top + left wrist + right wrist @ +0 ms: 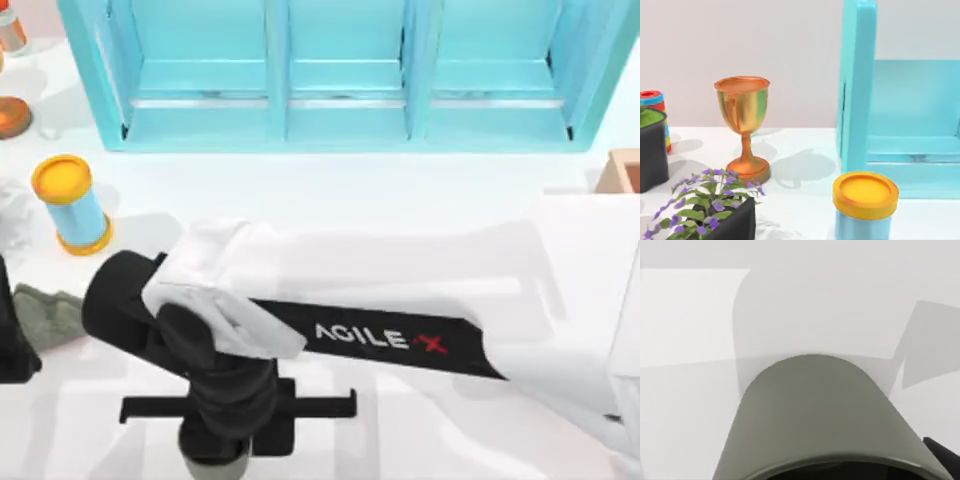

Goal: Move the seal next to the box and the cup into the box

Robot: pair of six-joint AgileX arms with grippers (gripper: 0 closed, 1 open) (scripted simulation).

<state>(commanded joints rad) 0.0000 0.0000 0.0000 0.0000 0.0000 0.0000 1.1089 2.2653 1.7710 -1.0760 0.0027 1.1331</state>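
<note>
My right arm reaches across the near side of the white table (400, 200) toward its left, and my right gripper (215, 455) hangs at the near edge, pinching the dark olive-green cylindrical cup (820, 415), whose rim fills the near part of the right wrist view. The light tan wooden box (622, 170) sits at the far right edge. A turquoise-blue shelf unit (350, 80) spans the far side, with a light-blue cylinder with a yellow-orange lid (70, 205) to its left.

shelf unit (345, 75) at table back | lidded cylinder (72, 205) front-left of it | box (622, 172) right edge
</note>
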